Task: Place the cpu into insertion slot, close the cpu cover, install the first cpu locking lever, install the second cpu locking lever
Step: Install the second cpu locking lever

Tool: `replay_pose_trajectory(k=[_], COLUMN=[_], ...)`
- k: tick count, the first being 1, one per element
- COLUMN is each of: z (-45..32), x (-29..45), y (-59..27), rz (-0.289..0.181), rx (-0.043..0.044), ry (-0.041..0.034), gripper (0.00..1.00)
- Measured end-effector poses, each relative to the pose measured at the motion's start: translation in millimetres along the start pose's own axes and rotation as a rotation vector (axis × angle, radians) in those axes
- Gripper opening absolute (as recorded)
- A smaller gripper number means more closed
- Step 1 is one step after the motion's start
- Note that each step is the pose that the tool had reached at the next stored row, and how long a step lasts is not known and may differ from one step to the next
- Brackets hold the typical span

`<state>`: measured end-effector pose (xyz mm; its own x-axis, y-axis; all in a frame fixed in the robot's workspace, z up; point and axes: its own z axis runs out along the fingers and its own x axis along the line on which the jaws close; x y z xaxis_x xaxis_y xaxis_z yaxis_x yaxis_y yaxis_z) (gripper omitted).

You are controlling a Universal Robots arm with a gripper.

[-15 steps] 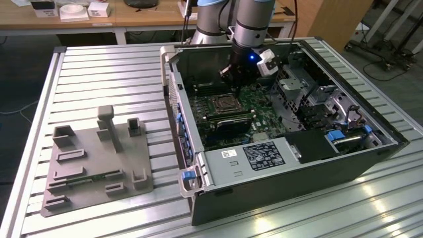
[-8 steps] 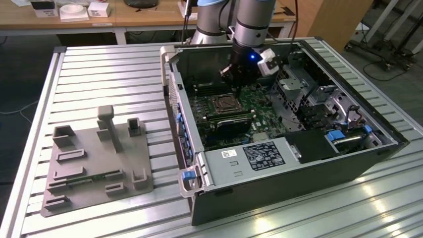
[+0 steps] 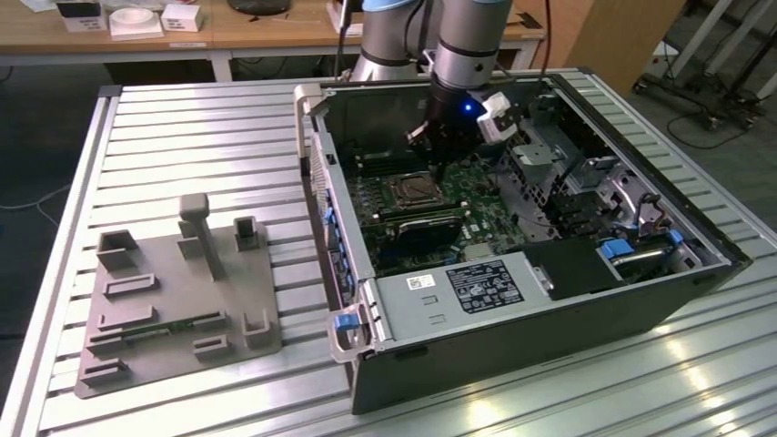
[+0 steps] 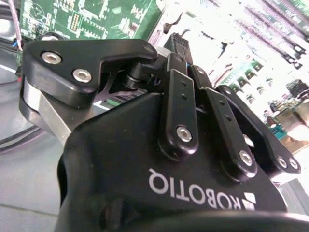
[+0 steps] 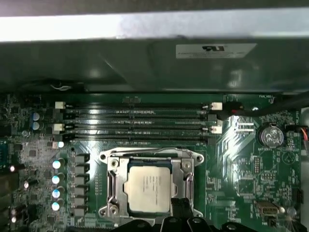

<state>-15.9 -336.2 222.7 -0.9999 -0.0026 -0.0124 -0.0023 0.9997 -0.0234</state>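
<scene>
The chip [image 5: 149,188] sits in the socket [image 5: 112,186], mid-frame low. The gripper's [image 5: 179,209] jaws look clenched, holding nothing; they could scrape it.

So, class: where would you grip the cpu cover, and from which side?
Probably the edge of the cpu cover nearest the gripper, coming down from above: it lies flat, a thin frame around the cpu, so only its rim offers a hold.

The chip [image 5: 149,187] has a pale silvery-grey face, framed by a shiny silver cover [image 5: 150,183]. Around it the circuit board [image 5: 236,164] is green, with black memory slots [image 5: 137,123] at 12 o'clock. The hand [image 4: 164,159] is matte black with white lettering. The slatted table [image 3: 195,155] is light grey.
</scene>
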Motion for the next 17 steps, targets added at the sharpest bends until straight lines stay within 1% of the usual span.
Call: replay_pose_trajectory(k=[4, 7, 8, 9, 10, 11, 12, 17], z=[-6.6, -8.9, -9.0, -8.9, -8.9, -8.8, -8.8, -9.1], x=[-0.1, -0.1, 0.0, -0.1, -0.1, -0.1, 0.0, 0.1], y=[-2.4, -6.1, -8.0, -9.7, -11.4, -13.1, -14.8, -21.5], rz=[0.0, 0.0, 0.0, 0.0, 0.0, 0.0, 0.001, 0.001], rx=[-0.0003, -0.0023, -0.0064, -0.0141, -0.0243, -0.0326, -0.0368, -0.0374], ry=[-0.0001, -0.0002, -0.0001, -0.0001, -0.0003, -0.0003, -0.0002, -0.0002], gripper=[0.1, 0.1, 0.1, 0.1, 0.1, 0.1, 0.1, 0.1])
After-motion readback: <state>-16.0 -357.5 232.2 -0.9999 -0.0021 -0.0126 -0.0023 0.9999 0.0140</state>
